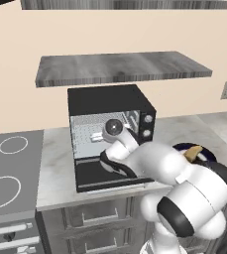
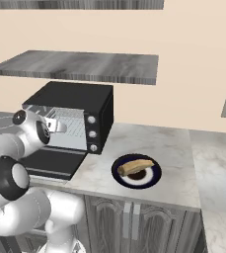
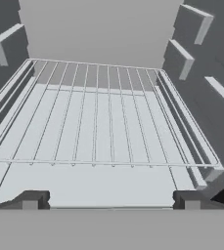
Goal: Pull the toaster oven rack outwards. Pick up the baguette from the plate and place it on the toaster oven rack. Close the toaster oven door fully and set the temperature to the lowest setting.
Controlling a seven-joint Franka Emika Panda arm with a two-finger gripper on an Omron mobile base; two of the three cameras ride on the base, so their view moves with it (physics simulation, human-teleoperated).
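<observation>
**Reaching in for the rack**

The hand [image 3: 111,200], fingers spread and empty, faces the toaster oven rack [image 3: 103,117] inside the cavity. Apparently not yet pulled; next, pinch its front wire. The baguette [image 2: 135,167] waits on the plate [image 2: 154,179].

Arm's white body hides much of the plate [image 1: 204,153] and part of the baguette [image 1: 193,153] in left base view, also part of the oven door [image 1: 92,174] and the lowest knob. In right base view arm covers the cavity's left side. Hand view: rack [image 3: 103,114] front left corner cut by edge. Knob markings too small to read.
</observation>
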